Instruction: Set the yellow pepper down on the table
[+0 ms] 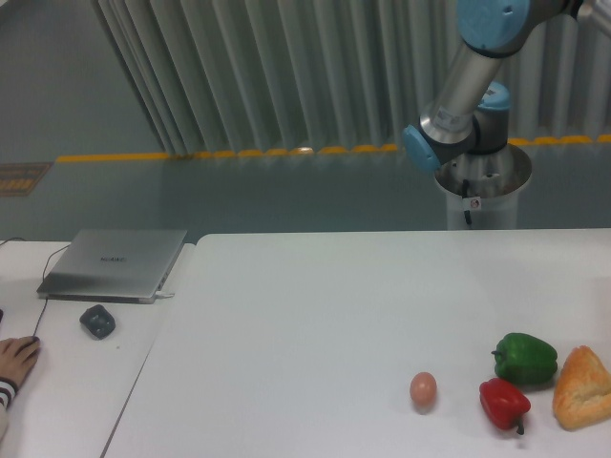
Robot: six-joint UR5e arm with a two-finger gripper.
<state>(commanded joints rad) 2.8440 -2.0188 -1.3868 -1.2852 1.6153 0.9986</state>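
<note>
At the top right corner of the view, the robot arm (474,91) comes down from the upper edge, with a grey tube and blue-capped joints, and it bends above its round pedestal (482,196) behind the far edge of the bench (305,324). Only this part of the arm shows; the rest goes out of the picture at the top and right, so the hand is not in view and I cannot tell if it is open or closed, or if it holds something. The yellow pepper is also not visible anywhere in the picture (it may be outside the frame, but this I cannot tell), so I can say nothing about its look or its place. On the bench, near the front right, lie a green pepper (526,359), a red pepper (504,403) just beside it and in front of it, and a piece of bread (582,388) which is cut off by the right edge. A brown egg (423,387) lies a little to the left of the red pepper, apart from it. On the smaller desk (67,382) at the left are a closed grey laptop (115,263) and a dark mouse (97,321), and the fingers of a person (16,361) come in at the lower left corner, mostly cut off.
</note>
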